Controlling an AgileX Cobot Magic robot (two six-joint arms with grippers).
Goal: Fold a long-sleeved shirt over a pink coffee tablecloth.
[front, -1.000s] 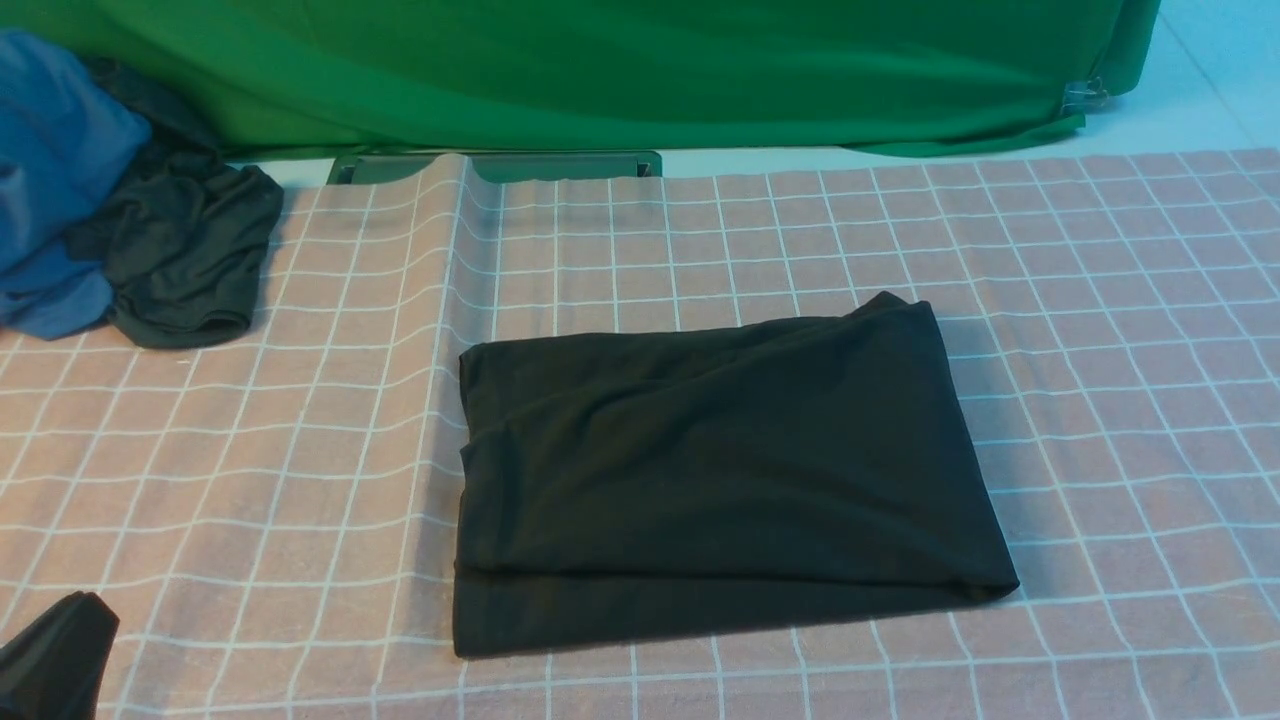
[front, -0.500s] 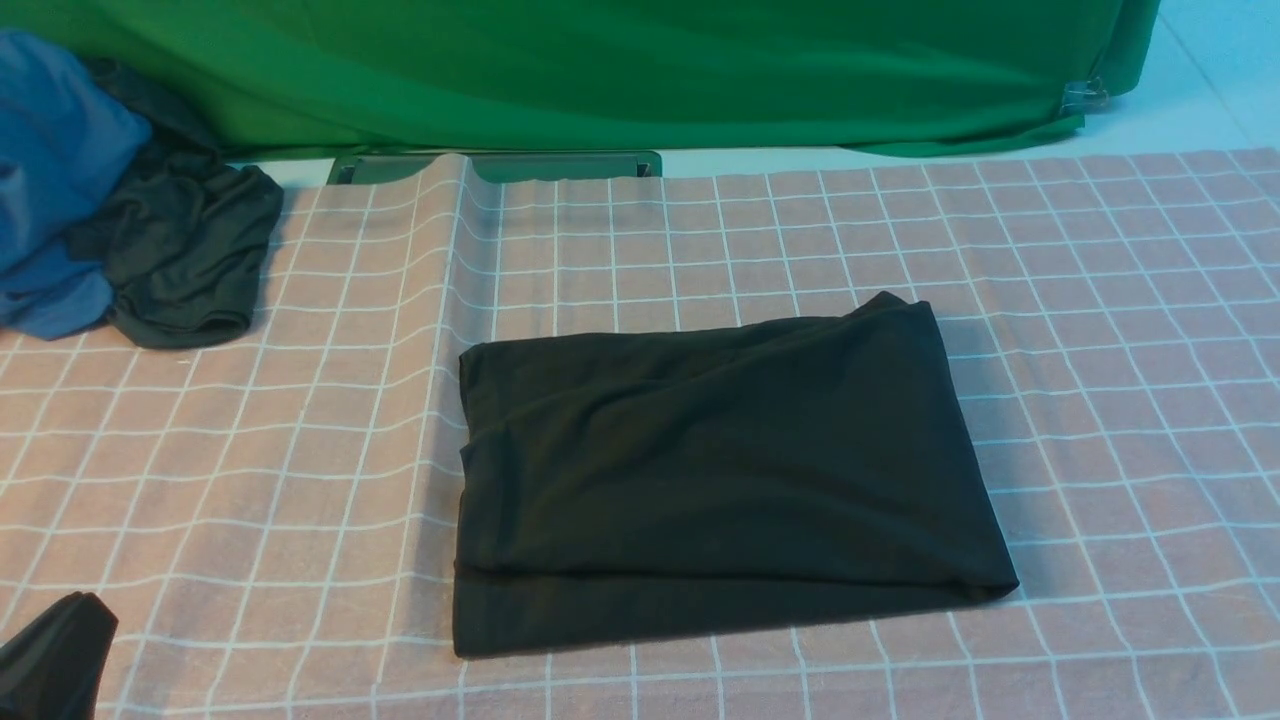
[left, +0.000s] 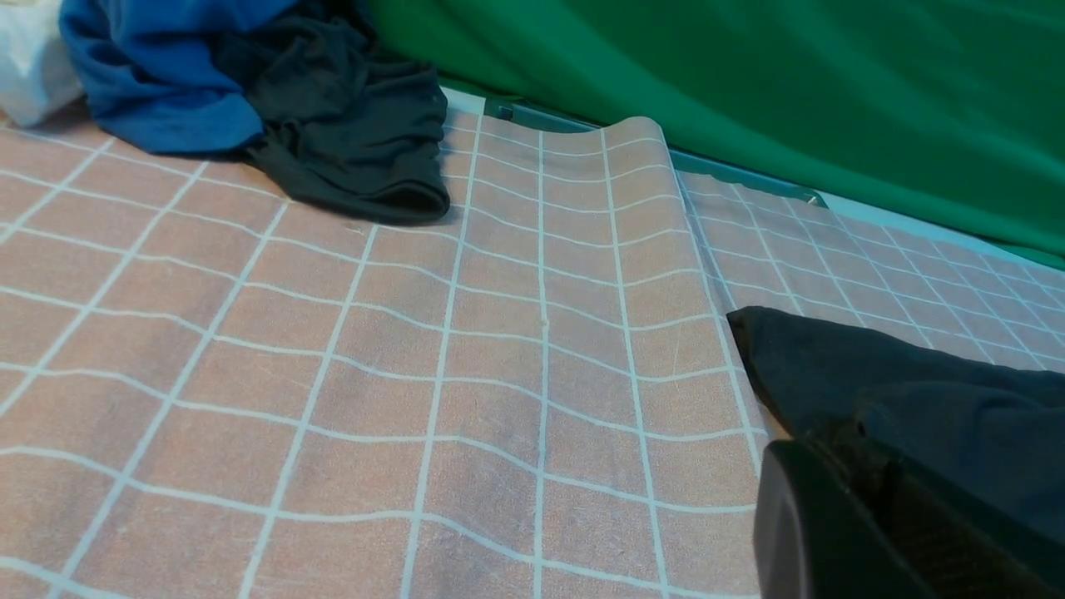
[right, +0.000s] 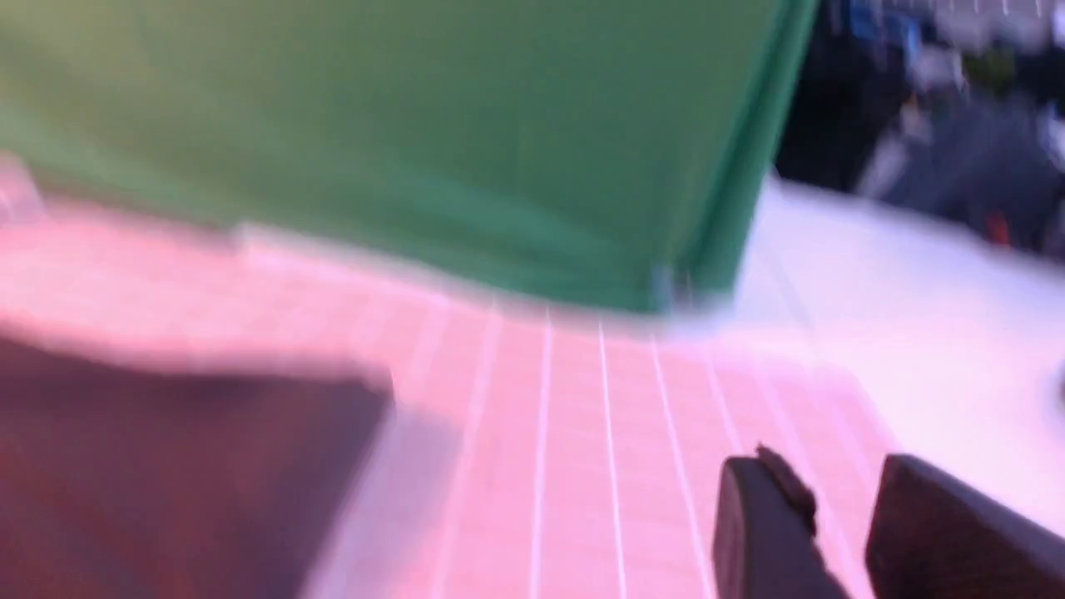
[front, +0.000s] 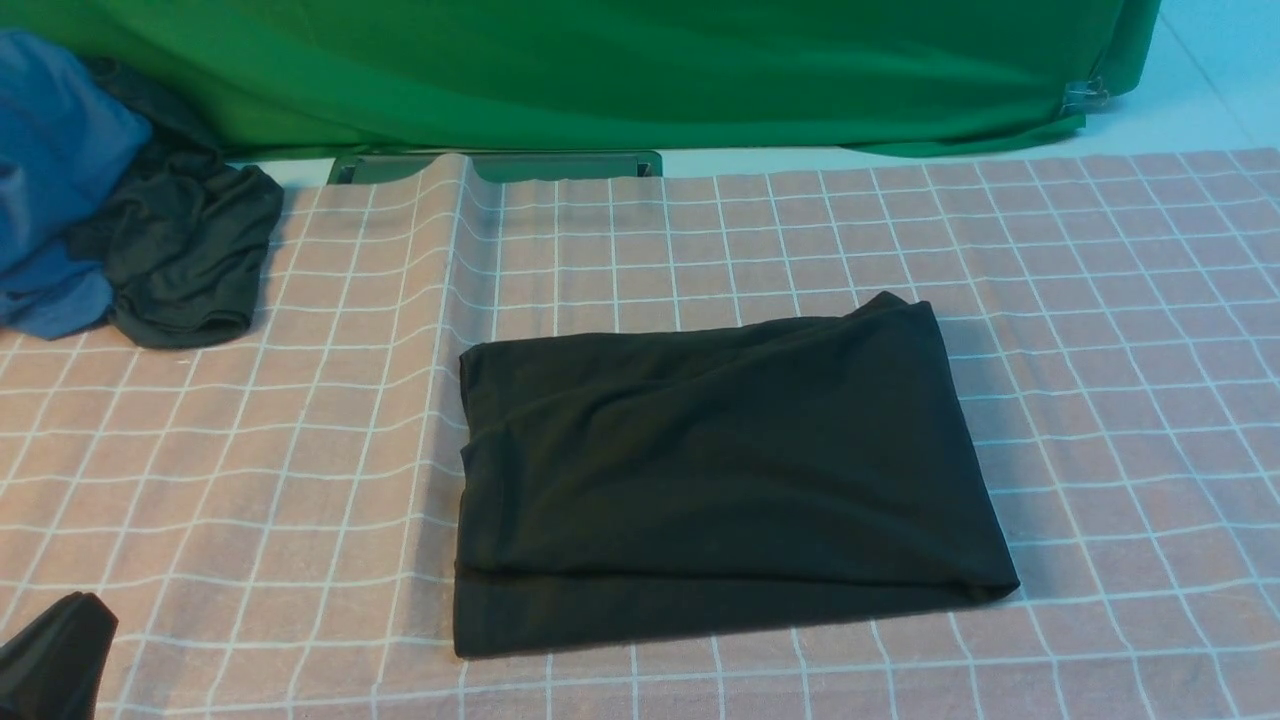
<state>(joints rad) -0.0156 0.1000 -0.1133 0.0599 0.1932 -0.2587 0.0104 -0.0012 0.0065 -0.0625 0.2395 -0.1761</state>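
Left tool (front: 55,655) low at near-left corner of front view, clear of all cloth; jaws pressed together, nothing between them. In left wrist view same tool (left: 840,532) has the shirt's left edge beyond its fingertip, some distance off. Right tool (right: 832,516) seen only from its own wrist camera, badly blurred; two dark fingers (right: 753,520) apart with a gap, empty, hovering over bare pink grid to the shirt's right.

Long-sleeved shirt (front: 720,470) lies mid-bench on pink coffee tablecloth (front: 1100,300), already a compact rectangle; sleeves tucked out of sight, chest print not showing. Lower layer sticks out as a strip along near edge; far-right corner peaks up slightly. Judged close to finished.

Handling, judged: soft knit, light, limp, no stiffness; layers likely to slide over each other and sag if lifted from one point. Best hold at corners or along a folded edge, pinching all layers together, both sides at once. Risk of snagging the tablecloth beneath with a deep pinch.

Around: raised ridge in tablecloth (front: 450,250) running front to back just left of shirt, touching its left edge; possible snag for the left approach. Dark grey garment (front: 185,260) and blue garment (front: 55,170) heaped at far left, well apart. Green cloth (front: 600,70) along the back, out of the way.
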